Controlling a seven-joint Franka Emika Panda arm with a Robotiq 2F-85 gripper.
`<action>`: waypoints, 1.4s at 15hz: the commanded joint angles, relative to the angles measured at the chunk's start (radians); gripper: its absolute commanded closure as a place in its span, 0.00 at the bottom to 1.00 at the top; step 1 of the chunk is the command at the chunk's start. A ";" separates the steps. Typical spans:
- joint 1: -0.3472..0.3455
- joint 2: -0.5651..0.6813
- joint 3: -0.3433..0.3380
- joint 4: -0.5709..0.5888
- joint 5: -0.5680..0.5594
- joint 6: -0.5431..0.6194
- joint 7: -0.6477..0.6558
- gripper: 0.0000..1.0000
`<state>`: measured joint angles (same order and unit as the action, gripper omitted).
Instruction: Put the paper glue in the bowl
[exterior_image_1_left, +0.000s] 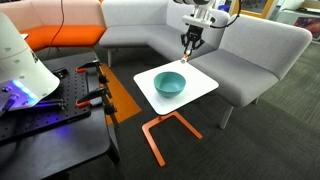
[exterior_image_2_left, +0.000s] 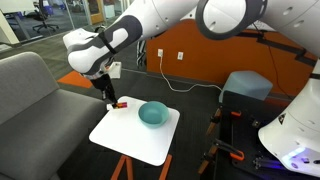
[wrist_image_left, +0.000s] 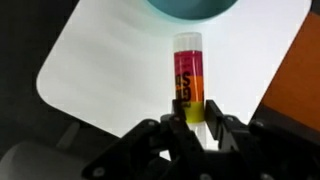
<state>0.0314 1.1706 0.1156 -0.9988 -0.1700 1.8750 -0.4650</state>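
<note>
Okay, the gripper is sitting low over the white table, its fingers closing on both sides of the paper glue at its near end (contact looks snug in the wrist view). The glue is pointing toward the teal bowl, held just short of it above the table's edge.

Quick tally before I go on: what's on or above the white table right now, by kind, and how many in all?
teal bowl: 1
paper glue: 1, its near end between the fingers of the gripper
Total: 2
</note>
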 joint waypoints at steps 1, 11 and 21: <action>-0.035 -0.162 0.004 -0.250 0.009 0.090 0.058 0.93; -0.132 -0.416 -0.024 -0.792 0.070 0.402 0.096 0.93; -0.151 -0.443 -0.044 -0.958 0.115 0.548 0.171 0.79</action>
<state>-0.1310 0.7578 0.0870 -1.9104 -0.0810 2.3767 -0.3504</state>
